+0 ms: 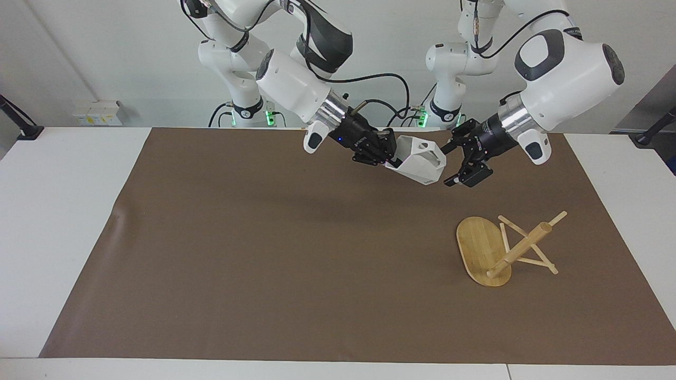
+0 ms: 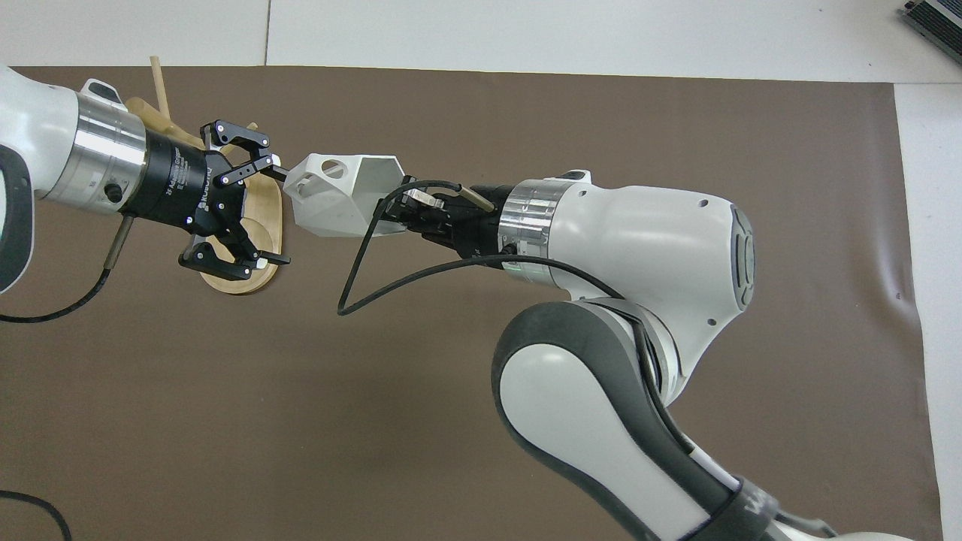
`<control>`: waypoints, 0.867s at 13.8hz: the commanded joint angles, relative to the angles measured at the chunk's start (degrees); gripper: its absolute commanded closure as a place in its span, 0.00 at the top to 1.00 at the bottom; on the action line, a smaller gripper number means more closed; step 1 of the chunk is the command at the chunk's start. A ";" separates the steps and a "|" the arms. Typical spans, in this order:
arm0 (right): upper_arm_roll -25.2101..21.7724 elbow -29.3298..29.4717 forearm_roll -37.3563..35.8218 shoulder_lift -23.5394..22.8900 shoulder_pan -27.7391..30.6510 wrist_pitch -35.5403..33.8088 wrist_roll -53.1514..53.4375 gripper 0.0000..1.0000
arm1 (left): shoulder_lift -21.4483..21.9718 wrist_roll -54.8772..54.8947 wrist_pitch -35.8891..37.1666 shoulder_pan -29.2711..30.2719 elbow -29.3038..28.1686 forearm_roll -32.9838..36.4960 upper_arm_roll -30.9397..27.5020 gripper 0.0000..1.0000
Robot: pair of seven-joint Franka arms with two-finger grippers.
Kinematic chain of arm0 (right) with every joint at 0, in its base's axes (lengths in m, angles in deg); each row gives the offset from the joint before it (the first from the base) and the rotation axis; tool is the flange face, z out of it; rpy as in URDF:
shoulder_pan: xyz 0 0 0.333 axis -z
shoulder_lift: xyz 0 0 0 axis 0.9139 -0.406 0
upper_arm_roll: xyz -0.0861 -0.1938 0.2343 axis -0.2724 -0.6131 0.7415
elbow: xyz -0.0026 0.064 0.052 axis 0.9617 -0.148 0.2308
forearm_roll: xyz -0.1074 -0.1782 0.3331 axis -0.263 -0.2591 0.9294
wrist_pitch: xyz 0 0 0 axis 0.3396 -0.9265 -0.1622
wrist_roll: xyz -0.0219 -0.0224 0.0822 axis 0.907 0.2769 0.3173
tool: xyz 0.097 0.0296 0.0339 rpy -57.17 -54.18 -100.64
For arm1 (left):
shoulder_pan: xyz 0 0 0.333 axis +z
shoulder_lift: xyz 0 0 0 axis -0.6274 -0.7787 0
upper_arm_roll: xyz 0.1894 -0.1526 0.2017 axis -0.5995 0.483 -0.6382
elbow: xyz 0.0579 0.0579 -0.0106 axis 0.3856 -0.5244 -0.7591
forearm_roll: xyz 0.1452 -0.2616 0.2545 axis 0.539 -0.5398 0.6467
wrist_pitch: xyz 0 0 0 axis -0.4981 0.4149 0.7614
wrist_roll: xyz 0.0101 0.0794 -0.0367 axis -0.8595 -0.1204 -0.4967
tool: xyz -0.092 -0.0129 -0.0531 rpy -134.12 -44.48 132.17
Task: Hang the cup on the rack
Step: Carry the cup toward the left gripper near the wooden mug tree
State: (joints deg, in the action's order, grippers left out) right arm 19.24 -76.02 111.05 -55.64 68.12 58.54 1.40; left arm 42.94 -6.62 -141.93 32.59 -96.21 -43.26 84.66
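Brown mat covers the white table. On it the rack stands upright. Above the mat, the right gripper clamps the cup; the left gripper, fingers spread, seems barely clear of the cup.

Cup – matt white plastic, faceted; rack – pale smooth bamboo; table cover – matt brown paper.

Two arms showing glossy white shells with dark grey joint bands; brushed silver collars ringing each wrist. Black linkage grippers: left gripper, right gripper. Black cables looping along the forearms. Green lights glowing at both bases.
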 commanded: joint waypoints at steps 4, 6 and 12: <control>3.43 -0.08 1.71 -0.65 0.30 5.71 0.86 0.00 | -1.74 -2.88 3.11 0.38 2.84 -3.98 -0.11 1.00; 3.43 -0.08 1.62 -0.83 -0.13 5.80 0.86 0.00 | -1.73 -2.97 3.28 0.11 2.83 -3.89 -0.11 1.00; 3.52 -0.08 1.71 -0.83 -0.40 5.71 0.77 0.00 | -1.21 -2.88 6.26 0.64 3.10 -3.80 -0.19 1.00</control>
State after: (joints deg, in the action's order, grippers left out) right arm 22.01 -76.03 111.07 -56.30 67.45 62.96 1.85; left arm 41.90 -8.56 -138.20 33.01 -94.27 -46.39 84.73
